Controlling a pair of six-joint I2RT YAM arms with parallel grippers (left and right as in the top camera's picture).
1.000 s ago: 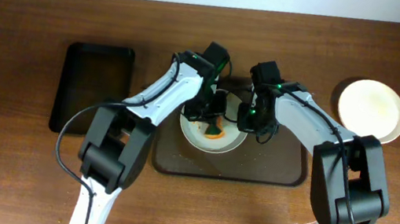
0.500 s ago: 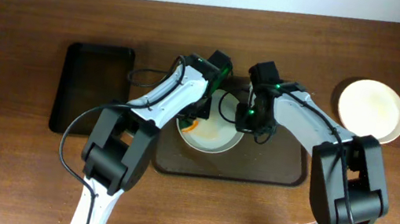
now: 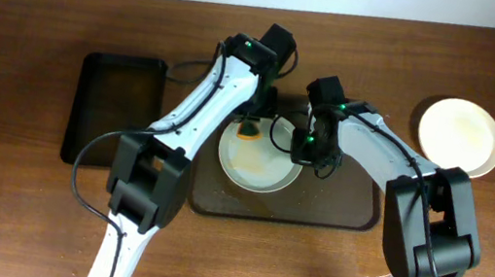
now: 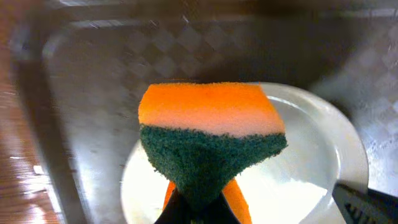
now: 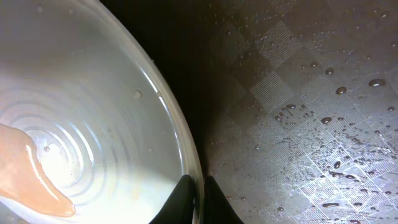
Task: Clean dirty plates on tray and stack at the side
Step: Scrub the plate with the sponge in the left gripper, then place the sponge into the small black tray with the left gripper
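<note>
A white plate (image 3: 258, 165) lies at the left end of the dark brown tray (image 3: 345, 212), with an orange-brown smear on it (image 5: 31, 174). My left gripper (image 3: 250, 127) is shut on a green-and-orange sponge (image 4: 208, 134) and holds it over the plate's far rim (image 4: 311, 155). My right gripper (image 3: 303, 147) is shut on the plate's right rim (image 5: 186, 155), one finger inside and one outside. A second white plate (image 3: 460, 137) rests on the table at the far right, off the tray. A third plate is not in view.
A smaller black tray (image 3: 114, 109) sits on the table to the left, with nothing in it. The brown tray's right half (image 5: 311, 124) is wet with droplets. The wooden table (image 3: 20, 213) extends in front of both trays.
My left gripper has moved the sponge from the middle of the plate to its left side, then up to its far rim. The right gripper has kept its hold on the rim.
</note>
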